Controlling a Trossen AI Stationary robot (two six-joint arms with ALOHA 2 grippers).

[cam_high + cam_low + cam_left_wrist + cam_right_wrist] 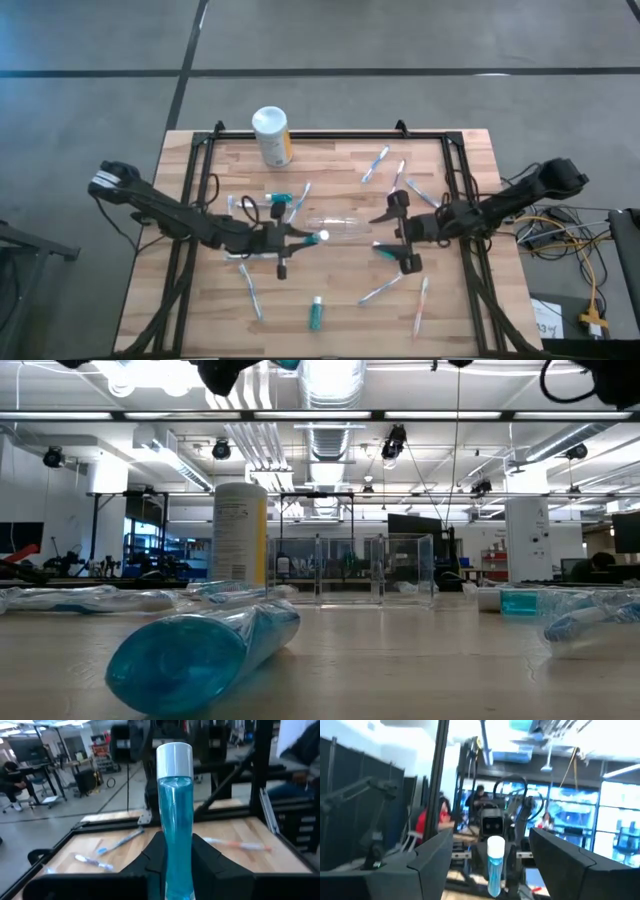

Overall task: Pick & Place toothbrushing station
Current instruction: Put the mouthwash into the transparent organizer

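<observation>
teal tube with a white cap (174,820) is hanging mid-bench, clamped in the left gripper (290,240); the right gripper (400,232), jaws spreading wide opposite, is probably readying a handover.

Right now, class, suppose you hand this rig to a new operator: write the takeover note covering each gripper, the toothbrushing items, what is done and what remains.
Left gripper: shut on a teal tube with a white cap, held mid-table, pointing at the right arm.
Right gripper: open, empty, facing the left one across the table.
Clear holder: standing upright between the two grippers.
Toothbrushes: scattered loose over the table; another teal tube lies near the front edge.
Done: one tube picked up. Left: nothing is in the holder yet; the brushes and tubes need setting in place.
</observation>
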